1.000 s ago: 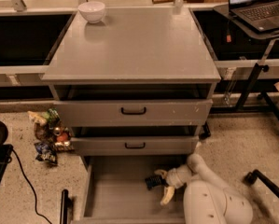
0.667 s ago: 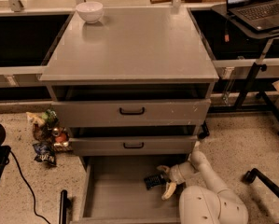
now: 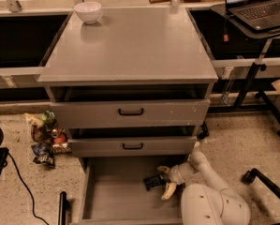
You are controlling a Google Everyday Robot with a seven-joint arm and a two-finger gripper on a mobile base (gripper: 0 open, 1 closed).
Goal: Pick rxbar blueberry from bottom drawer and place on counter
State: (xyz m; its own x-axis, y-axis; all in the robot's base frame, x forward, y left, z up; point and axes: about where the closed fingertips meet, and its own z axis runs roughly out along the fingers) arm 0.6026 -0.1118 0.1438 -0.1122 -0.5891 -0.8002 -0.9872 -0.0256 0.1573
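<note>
Camera view, toward five o'clock: the gripper (image 3: 162,183) is down inside the open bottom drawer (image 3: 111,196), its pale fingers (image 3: 169,191) spread wide. The rxbar blueberry (image 3: 152,182) lies flat on the drawer floor at the gripper's nine o'clock, with its near end between them. The counter (image 3: 130,46) lies toward twelve o'clock.

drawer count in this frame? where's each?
3. Top drawer and middle drawer, both black-handled, stacked under the counter. Bottom drawer pulled out, with the end effector inside by the rxbar blueberry. None appear hidden.
</note>
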